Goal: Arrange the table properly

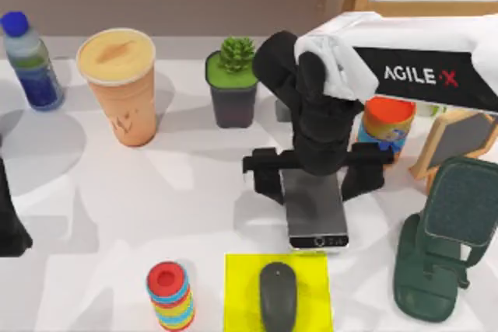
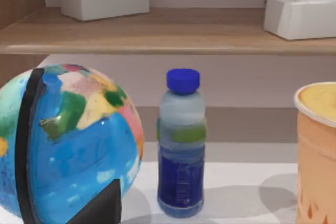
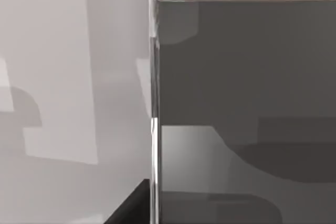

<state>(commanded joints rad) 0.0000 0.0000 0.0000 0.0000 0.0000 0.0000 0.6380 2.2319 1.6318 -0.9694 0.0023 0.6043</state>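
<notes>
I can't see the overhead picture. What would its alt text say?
The right end effector has its fingers closed on the sides of a phone. Nearby stand a cup, a bottle, a potted plant and a mouse on a yellow mat.

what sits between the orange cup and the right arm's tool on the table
In the top view, a small potted plant stands between the orange cup and the right tool, which grips a phone between its fingers.

phone (image 1: 315, 211) far end hidden under right end effector (image 1: 315, 178) | mouse (image 1: 278, 297), yellow mat (image 1: 237, 293), ring stack (image 1: 171, 297) cut by top view's bottom edge | can (image 1: 387, 126) partly behind arm | globe (image 2: 63, 140), cup (image 2: 316, 150) cropped in left wrist view
</notes>
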